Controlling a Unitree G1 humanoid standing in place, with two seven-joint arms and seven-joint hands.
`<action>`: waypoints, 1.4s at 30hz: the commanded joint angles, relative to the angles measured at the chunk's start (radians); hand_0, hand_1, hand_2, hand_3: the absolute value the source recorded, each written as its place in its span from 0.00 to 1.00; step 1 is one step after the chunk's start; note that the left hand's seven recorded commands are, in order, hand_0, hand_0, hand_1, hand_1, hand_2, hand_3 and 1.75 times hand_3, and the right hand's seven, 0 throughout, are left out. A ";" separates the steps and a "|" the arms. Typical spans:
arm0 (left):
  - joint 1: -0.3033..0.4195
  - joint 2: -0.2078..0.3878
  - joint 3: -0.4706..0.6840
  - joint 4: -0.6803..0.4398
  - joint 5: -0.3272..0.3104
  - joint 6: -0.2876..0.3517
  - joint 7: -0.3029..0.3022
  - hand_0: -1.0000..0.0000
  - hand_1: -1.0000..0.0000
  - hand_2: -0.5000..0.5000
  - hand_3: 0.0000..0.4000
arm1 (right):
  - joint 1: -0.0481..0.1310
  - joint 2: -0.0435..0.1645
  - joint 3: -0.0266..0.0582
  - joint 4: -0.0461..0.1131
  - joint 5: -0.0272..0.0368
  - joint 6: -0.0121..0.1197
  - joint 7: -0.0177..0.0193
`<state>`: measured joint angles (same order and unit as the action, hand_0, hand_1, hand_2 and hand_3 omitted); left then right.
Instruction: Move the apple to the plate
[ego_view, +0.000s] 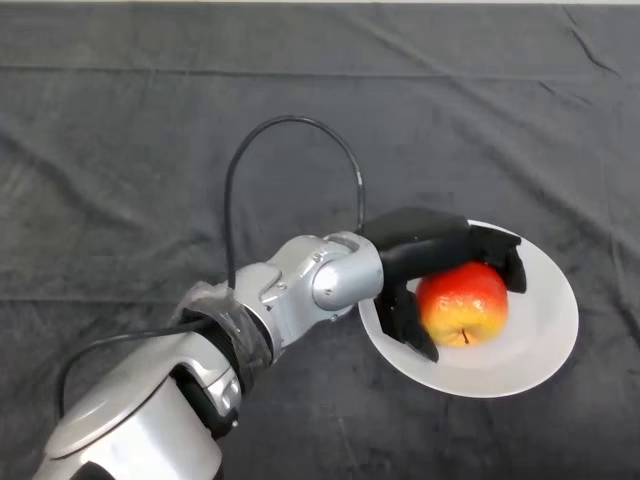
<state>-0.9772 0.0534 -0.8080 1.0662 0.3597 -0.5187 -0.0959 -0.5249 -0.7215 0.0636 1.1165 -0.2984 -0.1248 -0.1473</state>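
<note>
Head view: fingers (500, 255) seemingly clasp apple (465, 303), hiding plate (545, 340) partly.

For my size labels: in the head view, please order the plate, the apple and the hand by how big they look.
1. white plate
2. black left hand, curled round the apple
3. red-yellow apple, partly hidden by the hand

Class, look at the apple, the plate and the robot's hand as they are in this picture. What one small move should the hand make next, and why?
Probably open the fingers and let go. The apple already appears to sit on the white plate, well inside its rim, while the left hand is curled round it from above, thumb on its near left side. Nothing seems left but release.
</note>
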 joint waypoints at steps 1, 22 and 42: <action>-0.033 0.013 -0.057 -0.029 0.017 0.012 -0.007 0.91 1.00 0.45 0.09 | 0.077 0.054 0.0300 0.058 -0.0238 0.007 0.0120; -0.082 0.110 -0.017 -0.008 -0.037 0.008 0.021 1.00 1.00 0.50 0.00 | 0.075 0.054 0.0307 0.062 -0.0243 0.004 0.0111; 0.064 0.268 0.281 0.052 -0.219 -0.099 0.092 1.00 1.00 0.50 0.00 | 0.076 0.054 0.0309 0.061 -0.0239 0.004 0.0109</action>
<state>-0.9708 0.2683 -0.5394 1.0710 0.1575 -0.6091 -0.0184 -0.5264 -0.7219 0.0639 1.1207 -0.2983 -0.1314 -0.1473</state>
